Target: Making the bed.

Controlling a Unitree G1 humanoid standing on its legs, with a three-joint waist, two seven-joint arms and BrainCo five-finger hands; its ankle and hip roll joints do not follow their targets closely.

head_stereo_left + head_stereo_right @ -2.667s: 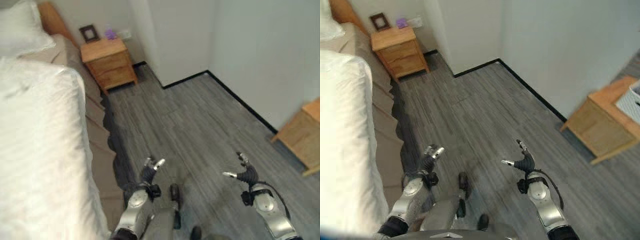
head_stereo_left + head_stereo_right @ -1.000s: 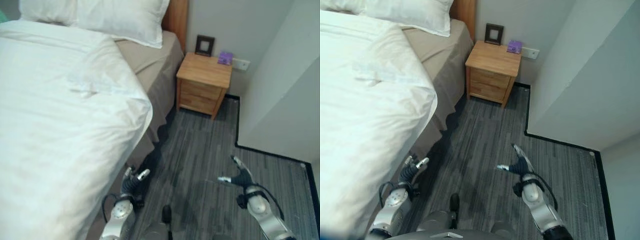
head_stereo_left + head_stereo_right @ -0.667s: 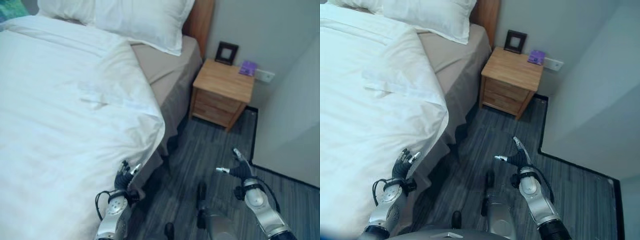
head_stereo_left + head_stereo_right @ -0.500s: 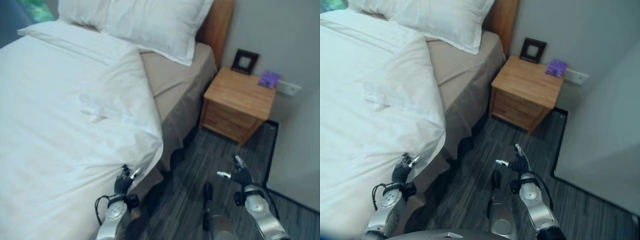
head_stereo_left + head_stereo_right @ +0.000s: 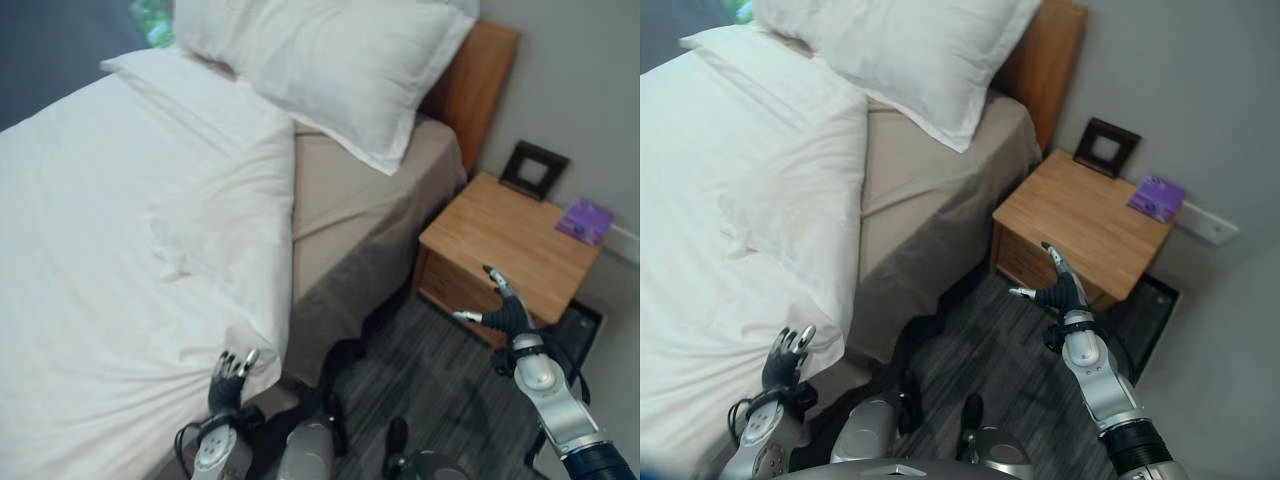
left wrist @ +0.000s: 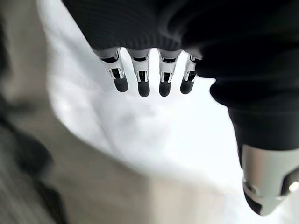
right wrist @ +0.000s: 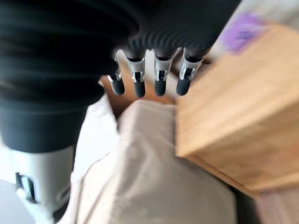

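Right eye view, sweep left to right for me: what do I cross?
White duvet → pillow → tan sheet → wooden headboard → picture frame → purple item → wall socket.

Bed [image 5: 370, 230] with duvet [image 5: 130, 240], pillows [image 5: 340, 60]

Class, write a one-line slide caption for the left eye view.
Both open hands hover beside an unmade bed.

Two pillows [image 5: 340, 60], one nightstand [image 5: 505, 245]
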